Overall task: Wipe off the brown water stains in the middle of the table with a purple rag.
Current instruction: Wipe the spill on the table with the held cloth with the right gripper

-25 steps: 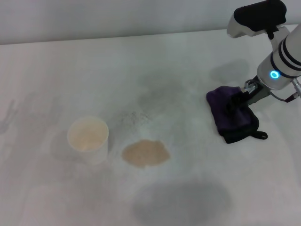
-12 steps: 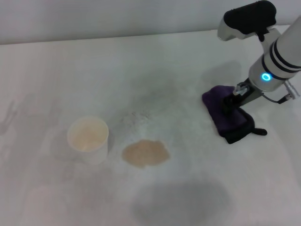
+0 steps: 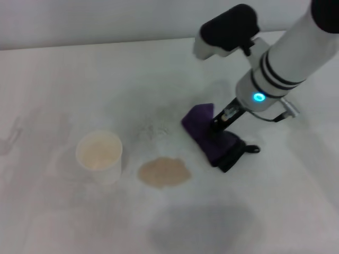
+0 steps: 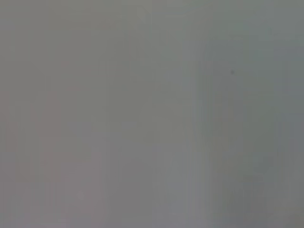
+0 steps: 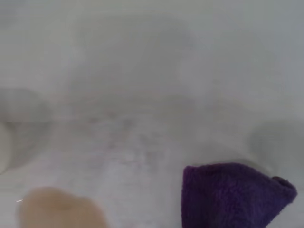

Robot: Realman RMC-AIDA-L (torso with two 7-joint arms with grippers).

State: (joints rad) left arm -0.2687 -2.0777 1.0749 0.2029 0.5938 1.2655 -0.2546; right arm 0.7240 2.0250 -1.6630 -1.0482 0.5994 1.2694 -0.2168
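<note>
Right hand (image 3: 218,126) dragged one purple rag (image 3: 214,138) stainward, seemingly gripped.

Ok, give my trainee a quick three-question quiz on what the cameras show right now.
1. True or false: the purple rag already covers the brown water stains.
2. Which gripper is at the rag? A) left B) right C) both
3. Fill in: the object standing on the table to the robot's left of the stains is a paper ____.

Key:
1. False; the rag lies apart from the stains, on their right and slightly farther from the robot.
2. B; the right gripper is down on the rag, and no left arm shows in the head view.
3. cup; the paper cup stands upright beside the stains.
</note>
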